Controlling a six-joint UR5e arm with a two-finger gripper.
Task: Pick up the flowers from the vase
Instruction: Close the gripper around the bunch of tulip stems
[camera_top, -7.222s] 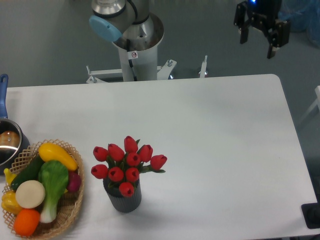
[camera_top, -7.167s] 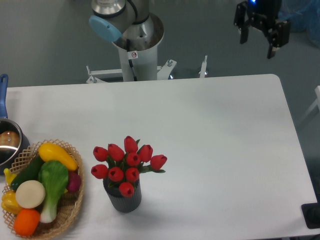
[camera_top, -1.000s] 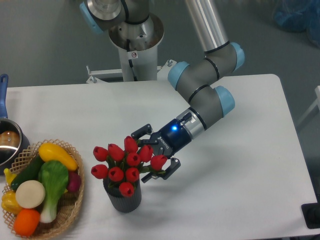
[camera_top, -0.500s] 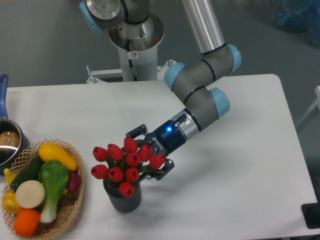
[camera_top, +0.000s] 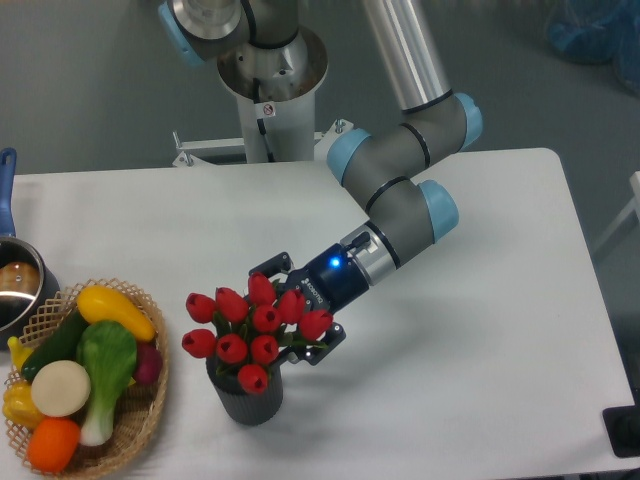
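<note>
The flowers (camera_top: 248, 330), a bunch of red tulip buds with green leaves, stand upright in the dark grey ribbed vase (camera_top: 246, 398) near the table's front left. My gripper (camera_top: 290, 312) reaches in from the right at bud height. Its fingers are spread open around the right side of the bunch, one finger (camera_top: 266, 266) behind the buds and the other (camera_top: 322, 350) in front of them. The buds hide the fingertips, so I cannot tell if they touch the stems.
A woven basket (camera_top: 140, 415) of toy vegetables sits left of the vase at the table's front left corner. A metal pot (camera_top: 15, 285) with a blue handle is at the left edge. The arm's base (camera_top: 270, 80) stands behind the table.
The gripper came from far upper right down to the flowers. Over the last second it slid a little further left, deeper around the bunch. The flowers and vase have not moved.
</note>
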